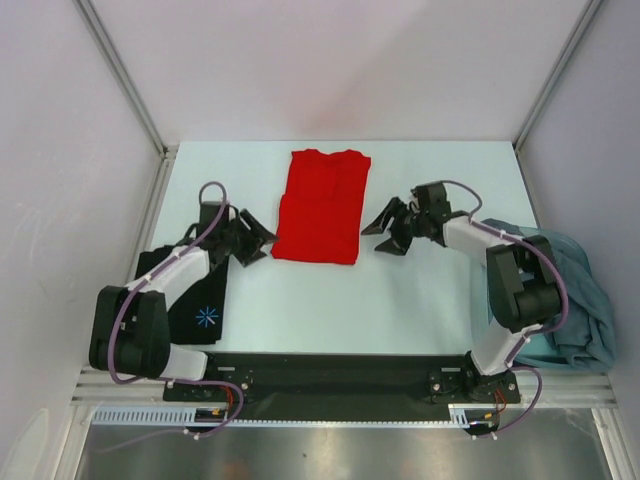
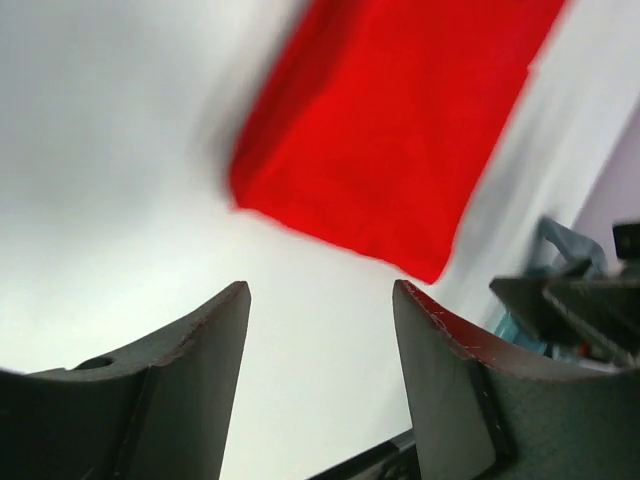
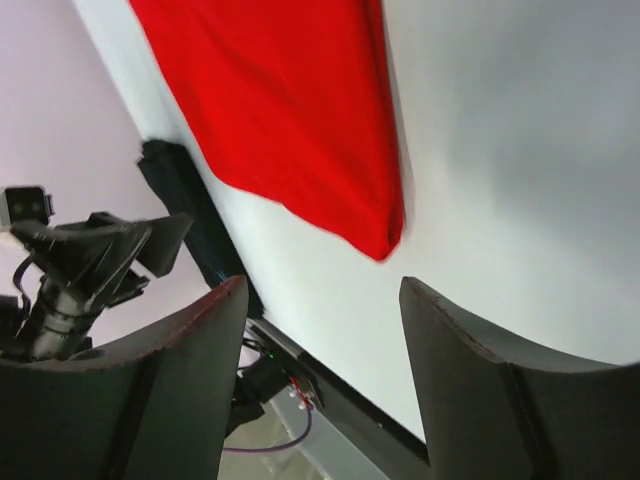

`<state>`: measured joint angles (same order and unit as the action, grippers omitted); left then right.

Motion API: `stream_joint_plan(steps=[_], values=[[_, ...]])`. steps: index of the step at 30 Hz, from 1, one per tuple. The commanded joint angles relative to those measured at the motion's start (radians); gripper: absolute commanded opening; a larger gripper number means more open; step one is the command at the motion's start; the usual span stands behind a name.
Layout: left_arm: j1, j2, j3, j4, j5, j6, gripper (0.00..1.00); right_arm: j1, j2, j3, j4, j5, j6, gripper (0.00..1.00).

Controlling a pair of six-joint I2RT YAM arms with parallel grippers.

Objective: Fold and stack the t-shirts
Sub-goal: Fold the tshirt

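**Grippers empty, red shirt half-folded, pile not yet touched**

L gripper (image 1: 258, 240) hangs w/ fingers spread, nothing between them, just off the 9 o'clock side of the red t-shirt (image 1: 322, 205). R gripper (image 1: 385, 225) mirrors it on the 3 o'clock side, also spread wide and holding nothing. Neither touches the cloth.

The red shirt lies flat at the table's (image 1: 420, 300) centre, toward 12 o'clock, collar pointing to the far wall. Its sleeves are tucked in, so it reads as a long narrow rectangle. I'd call that the side folds done, w/ the cross fold, hem to collar, not yet made.

The black t-shirt (image 1: 205, 310) sits at approx 8 o'clock, partly under the L arm, starburst print up. It looks flat and compact, prob. folded, though the arm hides too much to be sure.

The teal-grey shirts (image 1: 575, 300) are a crumpled heap at 4 o'clock, hanging off the table's edge, clearly unfolded.

No stack in sight, so by my guess well under halfway.
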<state>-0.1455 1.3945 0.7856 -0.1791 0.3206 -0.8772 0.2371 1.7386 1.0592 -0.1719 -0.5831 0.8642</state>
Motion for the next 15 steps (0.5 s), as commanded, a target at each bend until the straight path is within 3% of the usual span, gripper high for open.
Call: stream_joint_plan(steps=[1, 7, 15], values=[[0.0, -0.014, -0.089, 0.07, -0.063, -0.205, 0.65, 0.114, -0.056, -0.108, 0.141, 0.182, 0.199, 0.68], [-0.011, 0.0, -0.124, 0.086, -0.15, -0.264, 0.63, 0.289, -0.102, -0.246, 0.319, 0.367, 0.438, 0.67], [-0.012, 0.106, -0.144, 0.119, -0.138, -0.338, 0.54, 0.343, -0.056, -0.326, 0.463, 0.512, 0.574, 0.62]])
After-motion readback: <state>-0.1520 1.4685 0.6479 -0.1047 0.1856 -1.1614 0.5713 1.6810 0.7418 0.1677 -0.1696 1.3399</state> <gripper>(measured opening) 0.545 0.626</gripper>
